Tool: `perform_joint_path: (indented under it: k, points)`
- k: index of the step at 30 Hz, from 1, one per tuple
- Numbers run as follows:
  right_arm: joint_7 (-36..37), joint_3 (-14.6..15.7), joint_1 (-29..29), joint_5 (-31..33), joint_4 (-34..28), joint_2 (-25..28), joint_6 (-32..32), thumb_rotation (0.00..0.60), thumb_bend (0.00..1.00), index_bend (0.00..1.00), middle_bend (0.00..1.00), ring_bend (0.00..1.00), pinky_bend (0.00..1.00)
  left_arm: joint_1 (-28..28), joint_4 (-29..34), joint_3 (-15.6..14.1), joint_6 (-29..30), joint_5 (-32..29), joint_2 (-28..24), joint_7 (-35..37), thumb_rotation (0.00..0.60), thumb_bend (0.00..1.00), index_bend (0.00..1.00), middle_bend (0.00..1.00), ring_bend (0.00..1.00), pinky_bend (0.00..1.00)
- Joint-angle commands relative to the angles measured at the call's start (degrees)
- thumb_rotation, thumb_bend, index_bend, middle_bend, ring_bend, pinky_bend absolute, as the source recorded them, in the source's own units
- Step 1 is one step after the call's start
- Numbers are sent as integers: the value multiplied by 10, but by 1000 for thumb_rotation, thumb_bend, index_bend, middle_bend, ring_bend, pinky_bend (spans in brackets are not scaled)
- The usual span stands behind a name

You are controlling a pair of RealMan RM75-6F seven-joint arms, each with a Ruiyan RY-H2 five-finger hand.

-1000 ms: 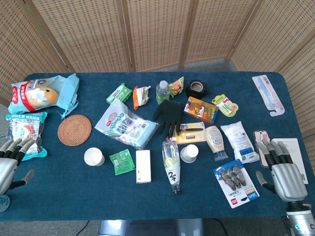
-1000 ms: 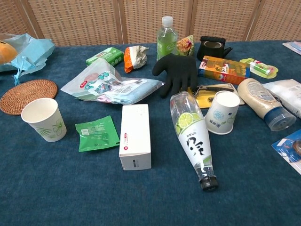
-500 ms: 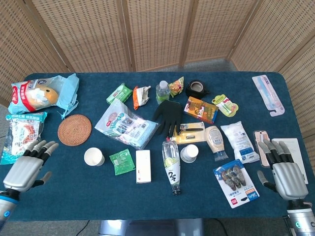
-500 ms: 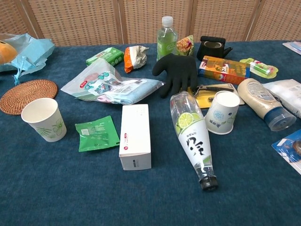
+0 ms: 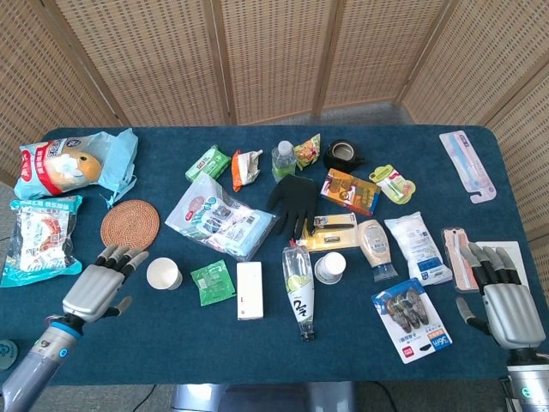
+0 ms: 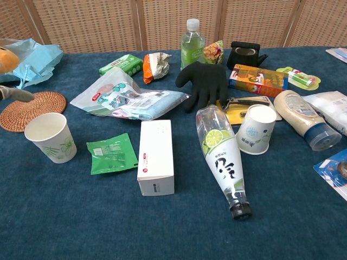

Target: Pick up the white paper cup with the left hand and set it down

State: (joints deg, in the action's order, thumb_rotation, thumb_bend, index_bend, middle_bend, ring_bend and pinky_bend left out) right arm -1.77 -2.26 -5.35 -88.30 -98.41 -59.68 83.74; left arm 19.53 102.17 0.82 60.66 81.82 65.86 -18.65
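A white paper cup (image 5: pixel 163 274) with a green leaf print stands upright on the blue table, left of centre; the chest view shows the same cup (image 6: pixel 51 137) empty. My left hand (image 5: pixel 101 285) hovers just left of it, fingers spread and holding nothing, a small gap from the cup. Only a fingertip of my left hand (image 6: pixel 13 93) shows at the chest view's left edge. My right hand (image 5: pixel 502 292) hovers over the table's right front, fingers apart and empty.
A woven coaster (image 5: pixel 130 226) lies just behind the cup, a green packet (image 5: pixel 213 281) and a white box (image 5: pixel 250 290) to its right. Further right lie a clear bottle (image 5: pixel 299 292) and a second, blue-printed cup (image 5: pixel 329 267). Snack bags (image 5: pixel 41 236) lie at far left.
My left hand has moved right and forward from the table's left edge toward the leaf-print cup. My right hand has shifted slightly. The cup has not moved.
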Motion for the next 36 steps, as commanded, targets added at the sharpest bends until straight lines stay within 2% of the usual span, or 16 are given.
perform_joint_path:
  k: [1, 6, 12, 25, 33, 36]
  points:
    - [0, 0, 1, 0, 0, 0, 1, 600, 421, 0, 0, 0, 0, 12, -12, 4, -10, -8, 19, 1, 600, 407, 8, 110, 97, 19]
    - [-2, 0, 2, 2, -2, 2, 0, 600, 421, 0, 0, 0, 0, 25, -26, 7, -19, -14, 45, 0, 600, 407, 20, 114, 115, 36]
    - [-6, -1, 3, 6, -5, 4, 1, 600, 419, 0, 0, 0, 0, 35, -38, 9, -18, -18, 64, 6, 600, 406, 46, 126, 153, 102]
    - [-9, -2, 1, 14, -4, 1, -9, 600, 421, 0, 0, 0, 0, 60, -69, 14, -29, -29, 106, 17, 600, 408, 171, 237, 315, 283]
    - [-8, -2, 3, 17, -4, 1, -7, 600, 420, 0, 0, 0, 0, 74, -77, 15, -35, -32, 105, 20, 600, 462, 247, 325, 419, 397]
    - [-9, -3, 2, 17, -5, 1, -8, 600, 422, 0, 0, 0, 0, 81, -74, 17, -41, -31, 92, 21, 600, 465, 248, 331, 428, 415]
